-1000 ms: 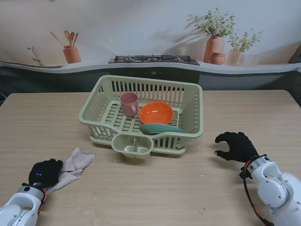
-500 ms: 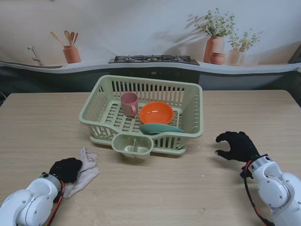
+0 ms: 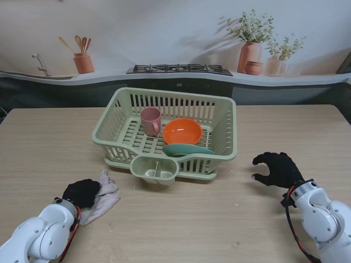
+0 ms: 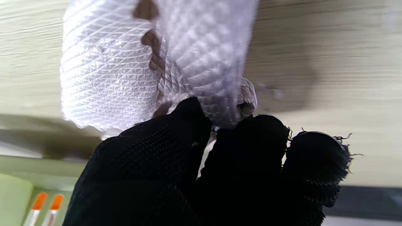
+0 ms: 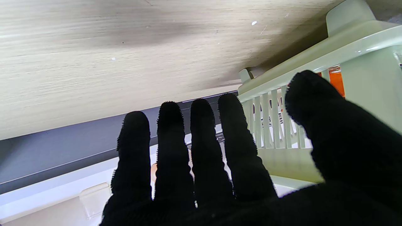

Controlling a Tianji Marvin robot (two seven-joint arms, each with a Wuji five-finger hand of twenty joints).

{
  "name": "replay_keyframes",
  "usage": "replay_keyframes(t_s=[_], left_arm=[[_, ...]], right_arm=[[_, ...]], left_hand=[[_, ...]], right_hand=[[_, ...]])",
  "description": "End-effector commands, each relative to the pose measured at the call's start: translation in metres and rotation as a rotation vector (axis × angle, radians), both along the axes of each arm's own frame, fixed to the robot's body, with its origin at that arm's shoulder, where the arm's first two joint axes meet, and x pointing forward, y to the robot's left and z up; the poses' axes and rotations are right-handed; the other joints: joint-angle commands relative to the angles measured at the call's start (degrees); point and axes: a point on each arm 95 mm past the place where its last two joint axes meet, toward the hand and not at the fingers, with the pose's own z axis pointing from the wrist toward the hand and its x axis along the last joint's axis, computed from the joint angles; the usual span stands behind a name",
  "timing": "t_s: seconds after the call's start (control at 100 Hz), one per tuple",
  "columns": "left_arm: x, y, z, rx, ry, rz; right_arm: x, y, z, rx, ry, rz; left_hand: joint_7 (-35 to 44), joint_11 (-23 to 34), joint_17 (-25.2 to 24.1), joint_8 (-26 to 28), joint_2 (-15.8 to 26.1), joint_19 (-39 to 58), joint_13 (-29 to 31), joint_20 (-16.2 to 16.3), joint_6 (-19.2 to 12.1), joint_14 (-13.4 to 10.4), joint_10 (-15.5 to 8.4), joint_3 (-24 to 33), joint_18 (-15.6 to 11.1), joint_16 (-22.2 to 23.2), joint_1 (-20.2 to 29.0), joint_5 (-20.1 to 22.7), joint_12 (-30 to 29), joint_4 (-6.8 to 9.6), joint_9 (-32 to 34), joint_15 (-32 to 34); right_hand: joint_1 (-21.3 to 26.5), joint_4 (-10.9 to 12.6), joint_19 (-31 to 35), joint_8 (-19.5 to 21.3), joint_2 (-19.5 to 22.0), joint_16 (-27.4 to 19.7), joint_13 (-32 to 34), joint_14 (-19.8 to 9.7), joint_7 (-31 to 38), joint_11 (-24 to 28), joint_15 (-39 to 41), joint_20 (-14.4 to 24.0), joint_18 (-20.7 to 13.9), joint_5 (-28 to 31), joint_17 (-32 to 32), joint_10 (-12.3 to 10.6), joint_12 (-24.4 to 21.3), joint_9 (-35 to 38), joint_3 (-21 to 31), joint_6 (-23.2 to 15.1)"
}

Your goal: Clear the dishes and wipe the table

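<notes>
At the left of the pale wooden table point(image 3: 49, 137), a crumpled whitish woven cloth point(image 3: 104, 195) is pinched by the black-gloved left hand point(image 3: 81, 193), whose fingers point(image 4: 251, 147) are curled closed over a fold of it, the rest being spread on the tabletop. In the middle, a pale green slatted plastic dish rack point(image 3: 167, 131) is set, close to the cloth. A pink cup point(image 3: 151, 121), an orange round bowl point(image 3: 182, 131) and a teal flat plate point(image 3: 186, 149) are held inside it, the plate being nearest to me. At the right, the black-gloved right hand point(image 3: 277, 170) is kept empty just over the table, fingers point(image 5: 201, 150) spread and slightly bent, beside the rack.
</notes>
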Motion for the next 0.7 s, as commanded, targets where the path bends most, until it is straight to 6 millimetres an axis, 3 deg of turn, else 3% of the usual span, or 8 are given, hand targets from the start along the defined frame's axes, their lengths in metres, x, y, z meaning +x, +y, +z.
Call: replay_keyframes(t_s=[0.0,0.22,0.41,0.53,0.69], left_arm=[[-0.012,0.016,-0.014,0.039,0.033,0.011],[-0.029,0.054,-0.016,0.068,-0.099,0.057],[-0.04,0.067,-0.017,0.071,-0.15,0.078],[-0.034,0.069,-0.019,0.059,-0.163,0.084],[-0.01,0.072,-0.018,0.049,-0.179,0.077]], right_arm=[[-0.002,0.002,-0.001,-0.002,0.009,0.008],[-0.002,0.001,0.001,0.001,0.002,0.009],[-0.001,0.001,0.002,0.01,-0.001,0.012],[-0.001,0.001,0.003,0.021,-0.005,0.016],[-0.001,0.002,0.003,0.031,-0.006,0.025]], left_hand=[[6.5,0.9,0.3,2.5,2.8,4.8,-0.3,-0.3,-9.7,2.2,1.8,3.3,3.2,0.9,6.7,1.4,1.5,1.11,-0.5,1.8],[6.5,0.9,0.2,2.6,2.7,4.6,-0.3,0.1,-9.7,2.2,1.8,3.4,3.2,0.9,6.7,1.8,1.6,1.16,-0.2,1.8],[6.4,0.9,0.0,2.7,2.7,4.4,-0.2,0.3,-9.8,2.3,1.8,3.4,3.2,0.9,6.6,1.8,1.4,1.15,-0.3,1.7],[6.3,1.0,0.0,2.7,2.7,4.3,-0.4,0.5,-9.8,2.2,1.8,3.5,3.2,0.8,6.7,1.8,1.4,1.15,-0.4,1.6],[6.4,1.1,0.0,3.0,2.7,4.1,-0.3,0.8,-9.9,2.1,1.7,3.4,3.2,0.8,6.6,1.8,1.3,1.14,-0.4,1.5]], right_hand=[[-1.9,2.5,-0.9,0.2,1.0,0.4,-1.0,-0.3,-0.5,-0.1,-0.1,0.5,0.7,0.4,-0.6,0.1,-0.1,-1.6,-1.1,-0.1],[-2.0,2.5,-0.9,0.2,1.1,0.2,-0.9,0.1,-0.5,-0.1,-0.4,0.5,0.6,0.5,-0.5,0.0,-0.2,-1.6,-1.2,-0.2],[-2.1,2.5,-1.1,0.1,1.2,0.0,-0.6,0.0,-0.7,-0.4,-0.8,0.4,0.7,0.6,-0.4,0.0,-0.3,-1.4,-1.3,-0.3],[-2.0,2.5,-1.2,0.1,1.1,-0.1,-0.2,0.0,-0.7,-0.5,-1.0,0.3,0.6,0.7,0.0,0.0,-0.4,-1.0,-1.3,-0.1],[-2.1,2.4,-1.6,0.1,1.2,-0.2,0.1,0.0,-0.7,-0.6,-1.1,-0.1,-0.1,0.8,0.5,0.0,-0.5,-0.7,-1.2,-0.1]])
